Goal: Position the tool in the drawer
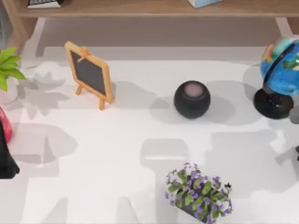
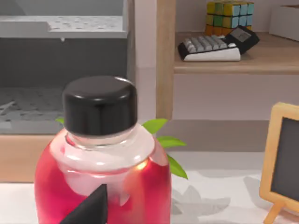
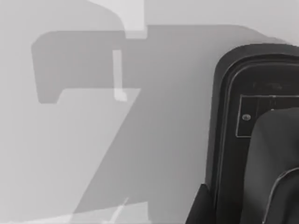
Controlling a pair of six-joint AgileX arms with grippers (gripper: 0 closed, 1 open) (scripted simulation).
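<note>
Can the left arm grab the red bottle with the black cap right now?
Probably yes. The left gripper sits at the table's left edge right beside the red bottle, which stands close in front of its wrist camera with nothing in between.

On the table [image 1: 117, 154], the chalkboard easel [image 1: 89, 73] stands at ten o'clock, the round speaker [image 1: 192, 99] right of it near centre, the globe [image 1: 280, 77] at three o'clock, the flower pot [image 1: 198, 192] at five, a bottle [image 1: 4, 125] at nine.
</note>
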